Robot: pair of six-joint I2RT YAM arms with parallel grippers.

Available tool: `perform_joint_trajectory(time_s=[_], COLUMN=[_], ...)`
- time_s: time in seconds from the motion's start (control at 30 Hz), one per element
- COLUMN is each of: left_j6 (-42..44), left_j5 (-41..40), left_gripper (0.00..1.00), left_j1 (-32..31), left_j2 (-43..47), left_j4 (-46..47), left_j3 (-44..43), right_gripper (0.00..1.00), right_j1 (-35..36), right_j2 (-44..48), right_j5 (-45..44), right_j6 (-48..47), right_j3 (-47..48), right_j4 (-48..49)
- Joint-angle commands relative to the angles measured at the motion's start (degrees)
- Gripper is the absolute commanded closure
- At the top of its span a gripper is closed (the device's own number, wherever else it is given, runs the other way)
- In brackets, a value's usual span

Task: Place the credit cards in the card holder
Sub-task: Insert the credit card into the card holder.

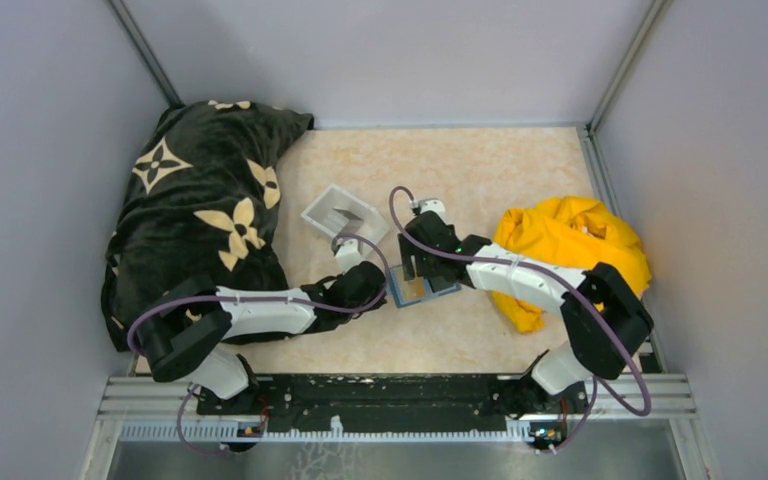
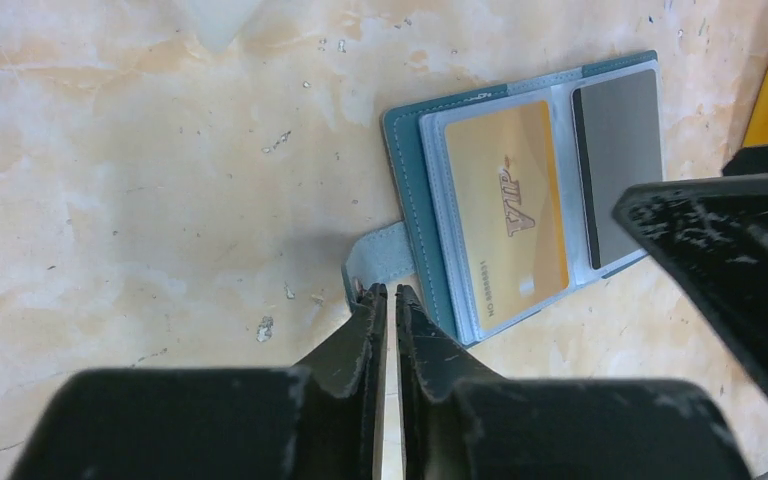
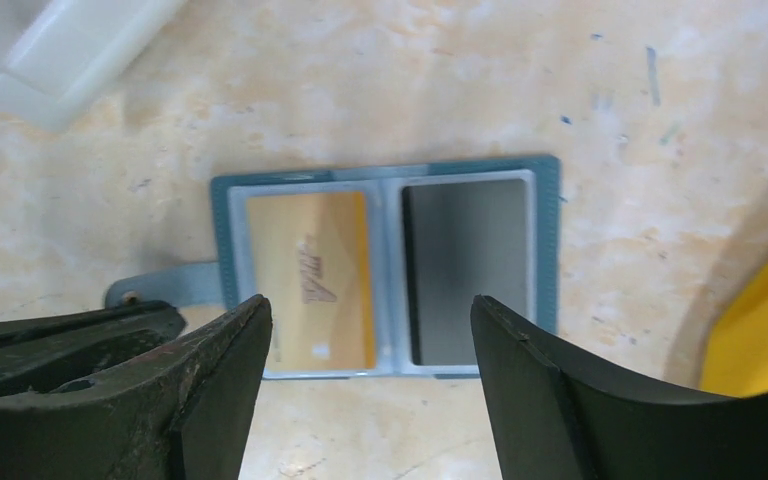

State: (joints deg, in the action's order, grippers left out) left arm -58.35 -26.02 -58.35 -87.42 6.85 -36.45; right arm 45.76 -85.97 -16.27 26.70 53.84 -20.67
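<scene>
The teal card holder (image 1: pixel 442 290) lies open on the table between my two grippers. In the right wrist view the card holder (image 3: pixel 550 240) holds a yellow card (image 3: pixel 310 275) in its left clear pocket and a grey card (image 3: pixel 465 270) in its right one. Both show in the left wrist view, yellow (image 2: pixel 505 215) and grey (image 2: pixel 620 170). My left gripper (image 2: pixel 385 292) is shut, its tips at the end of the holder's strap tab (image 2: pixel 380 262). My right gripper (image 3: pixel 368 305) is open and empty, above the holder's back part.
A clear-white plastic tray (image 1: pixel 345 215) stands just behind the card holder. A black blanket with beige flowers (image 1: pixel 200 220) fills the left side. A yellow cloth (image 1: pixel 570 245) lies bunched on the right, close to the right arm.
</scene>
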Motion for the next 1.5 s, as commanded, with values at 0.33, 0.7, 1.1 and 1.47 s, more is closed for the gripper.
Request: perform_joint_trajectory(time_s=[0.33,0.7,1.1,1.47], left_j6=[0.8,1.1,2.8,9.4], left_j5=[0.2,0.7,2.9,-6.1], left_gripper=[0.76,0.71,0.7,0.56], left_j1=[0.6,0.8,1.5,2.2], left_j2=[0.8,1.8,3.8,17.2], left_j4=[-1.0,-0.2,1.5,-7.6], left_j3=[1.3,2.3,1.3,-7.7], right_gripper=[0.23,0.23,0.24,0.24], right_j1=[-6.8,-7.3,-7.3,-7.1], right_j2=[7.0,7.5,8.0,4.3], right_j5=[3.2,3.5,3.5,4.8], right_j6=[1.7,1.5,-0.7,-4.9], right_j3=[-9.1,-10.6,-9.8,1.3], right_j4=[3.8,4.2,4.9,5.4])
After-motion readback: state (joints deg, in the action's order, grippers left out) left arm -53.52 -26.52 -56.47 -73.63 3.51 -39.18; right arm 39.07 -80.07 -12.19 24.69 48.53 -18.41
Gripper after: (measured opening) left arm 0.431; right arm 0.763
